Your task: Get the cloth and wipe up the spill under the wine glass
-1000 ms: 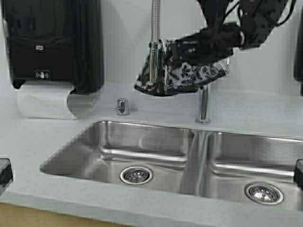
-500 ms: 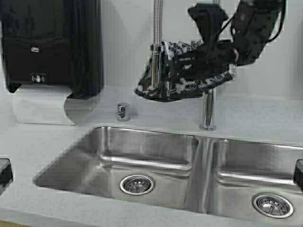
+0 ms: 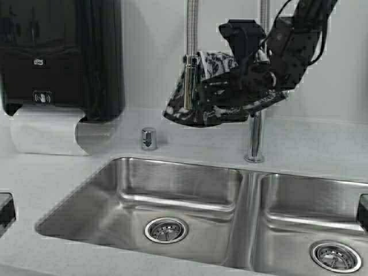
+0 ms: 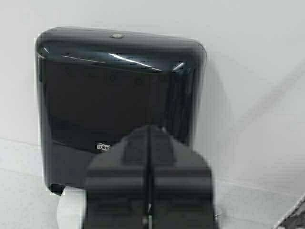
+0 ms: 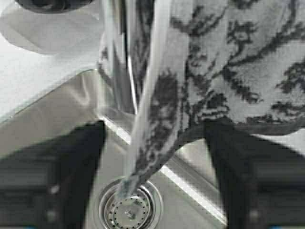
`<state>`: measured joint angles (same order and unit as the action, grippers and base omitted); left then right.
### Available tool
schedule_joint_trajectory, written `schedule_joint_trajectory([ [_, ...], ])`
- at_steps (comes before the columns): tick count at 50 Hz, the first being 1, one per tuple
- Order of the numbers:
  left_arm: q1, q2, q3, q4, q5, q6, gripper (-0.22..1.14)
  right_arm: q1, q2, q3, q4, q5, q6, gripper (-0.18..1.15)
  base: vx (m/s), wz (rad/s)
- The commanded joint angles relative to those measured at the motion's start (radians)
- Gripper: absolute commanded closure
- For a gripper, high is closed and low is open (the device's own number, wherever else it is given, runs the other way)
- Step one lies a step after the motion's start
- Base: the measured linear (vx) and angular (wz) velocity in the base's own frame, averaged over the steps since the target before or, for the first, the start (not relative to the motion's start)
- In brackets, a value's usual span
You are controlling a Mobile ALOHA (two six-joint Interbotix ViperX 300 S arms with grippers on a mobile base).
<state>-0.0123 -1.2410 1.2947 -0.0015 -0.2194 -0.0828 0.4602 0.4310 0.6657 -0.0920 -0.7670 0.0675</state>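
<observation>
Right gripper (image 3: 230, 92) hangs above the back edge of the counter (image 3: 322, 144), behind the divider of the double sink (image 3: 190, 190). Its fingers (image 5: 76, 176) stand wide apart in the wrist view, with the cloth (image 3: 224, 95) between and ahead of them; whether they touch it I cannot tell. That grey and white leafy cloth is draped over the faucet (image 3: 187, 63), its long axis running roughly along the back edge, one narrow fold hanging down toward the basin. Both sink basins hold only their drain strainers (image 3: 165, 230). A small chrome knob (image 3: 149, 138) stands on the counter near the sink's back left corner. At the counter's far left, a black towel dispenser (image 3: 57, 52) hangs on the wall with white paper (image 3: 43, 129) curling out below. Left gripper (image 4: 148, 210) faces that dispenser, its fingers pressed together.
</observation>
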Motion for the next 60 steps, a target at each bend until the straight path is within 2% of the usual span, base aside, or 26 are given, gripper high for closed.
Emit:
schedule_joint_trajectory([
  [1,0.002,0.006,-0.009,0.0,-0.005,0.002,0.89,0.002,-0.017,-0.018,0.003,-0.009,-0.002,0.27,0.02,0.0],
  [9,0.002,0.006,-0.009,0.0,-0.005,0.0,0.89,0.002,-0.017,-0.017,0.012,-0.009,-0.005,0.7,0.01,0.0],
  [16,0.002,0.005,-0.008,0.0,-0.005,0.0,0.89,0.002,-0.026,-0.018,0.017,-0.011,-0.005,0.91,0.0,0.0],
  [26,0.002,0.005,-0.006,0.0,-0.005,0.0,0.89,0.002,-0.137,0.017,0.017,-0.035,-0.018,0.91,0.0,0.0],
  [36,0.002,0.006,-0.005,0.0,-0.005,-0.003,0.89,0.002,-0.419,0.067,0.014,-0.037,-0.078,0.91,0.0,0.0],
  [41,0.002,0.006,-0.003,0.0,-0.005,-0.003,0.89,0.002,-0.566,0.057,0.014,0.029,-0.08,0.91,-0.01,-0.01],
  [50,0.002,0.006,-0.003,-0.002,-0.005,-0.005,0.89,0.012,-0.759,-0.051,0.009,0.256,-0.084,0.91,-0.01,-0.01],
  [60,0.002,0.008,-0.002,-0.002,-0.005,-0.005,0.89,0.049,-0.845,-0.239,-0.009,0.445,-0.083,0.91,-0.02,-0.01],
])
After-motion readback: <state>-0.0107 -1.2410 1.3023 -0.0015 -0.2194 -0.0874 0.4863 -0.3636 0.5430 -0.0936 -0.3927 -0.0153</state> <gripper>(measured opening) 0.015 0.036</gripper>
